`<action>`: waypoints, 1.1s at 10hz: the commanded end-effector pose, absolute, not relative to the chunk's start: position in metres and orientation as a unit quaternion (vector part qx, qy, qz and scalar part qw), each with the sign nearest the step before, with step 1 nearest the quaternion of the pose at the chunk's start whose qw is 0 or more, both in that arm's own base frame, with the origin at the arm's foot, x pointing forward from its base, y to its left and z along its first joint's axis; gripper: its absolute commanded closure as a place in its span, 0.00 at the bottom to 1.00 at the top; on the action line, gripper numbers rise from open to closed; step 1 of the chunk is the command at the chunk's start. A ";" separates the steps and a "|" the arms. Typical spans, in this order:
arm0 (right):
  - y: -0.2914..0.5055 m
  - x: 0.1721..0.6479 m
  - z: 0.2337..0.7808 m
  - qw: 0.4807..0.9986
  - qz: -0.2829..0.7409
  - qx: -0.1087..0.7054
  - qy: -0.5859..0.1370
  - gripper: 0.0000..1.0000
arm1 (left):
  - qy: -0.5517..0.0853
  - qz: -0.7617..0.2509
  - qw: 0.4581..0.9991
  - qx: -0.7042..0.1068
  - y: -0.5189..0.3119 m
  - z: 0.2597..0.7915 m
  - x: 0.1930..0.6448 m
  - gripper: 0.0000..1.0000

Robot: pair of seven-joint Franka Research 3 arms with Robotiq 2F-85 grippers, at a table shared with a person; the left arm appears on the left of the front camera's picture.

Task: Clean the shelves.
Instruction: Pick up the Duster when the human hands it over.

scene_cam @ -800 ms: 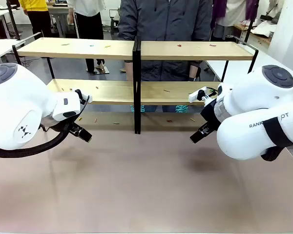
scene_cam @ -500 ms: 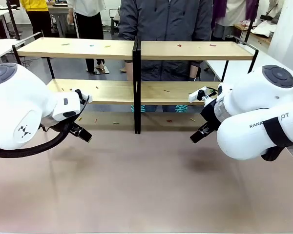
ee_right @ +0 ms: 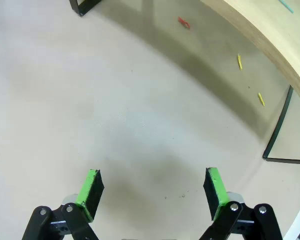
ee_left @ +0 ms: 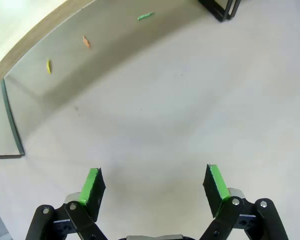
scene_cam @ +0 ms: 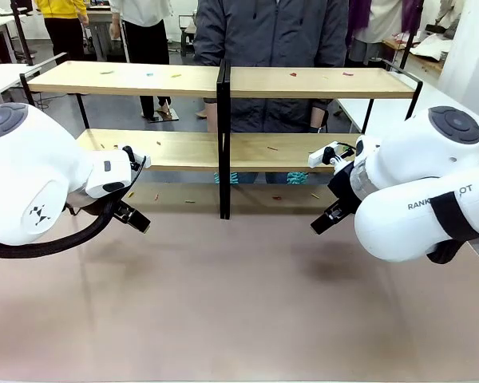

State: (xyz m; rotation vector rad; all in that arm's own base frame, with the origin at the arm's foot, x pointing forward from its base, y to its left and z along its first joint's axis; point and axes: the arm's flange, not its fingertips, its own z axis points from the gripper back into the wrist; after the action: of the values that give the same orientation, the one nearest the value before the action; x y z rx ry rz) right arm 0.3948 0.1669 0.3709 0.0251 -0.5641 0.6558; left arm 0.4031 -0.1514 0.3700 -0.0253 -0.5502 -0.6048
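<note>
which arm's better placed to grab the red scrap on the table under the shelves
Right. The right pincer hovers open over the table beside the shelves' right section, with the red scrap lying ahead in its wrist view. The left pincer, also open, sits beyond the centre post, farther off.

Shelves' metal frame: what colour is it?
Black; the shelves' frame shows best in the front view.

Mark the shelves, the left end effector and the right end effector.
the shelves (scene_cam: 80,80), front view, bare part of upper left board.
left end effector (ee_left: 153,181), left wrist view, midway between its fingertips.
right end effector (ee_right: 152,181), right wrist view, midway between its fingertips.
</note>
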 end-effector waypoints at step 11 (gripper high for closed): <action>0.158 0.376 0.404 0.899 0.317 0.038 -0.299 0.00 | -0.326 -0.310 0.892 -0.043 -0.147 0.407 0.369 0.00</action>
State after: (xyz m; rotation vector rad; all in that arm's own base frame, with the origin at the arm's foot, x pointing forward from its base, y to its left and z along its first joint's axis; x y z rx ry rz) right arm 0.3941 0.1679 0.3798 0.0346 -0.5828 0.6484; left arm 0.4022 -0.1570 0.3829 -0.0368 -0.5903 -0.6112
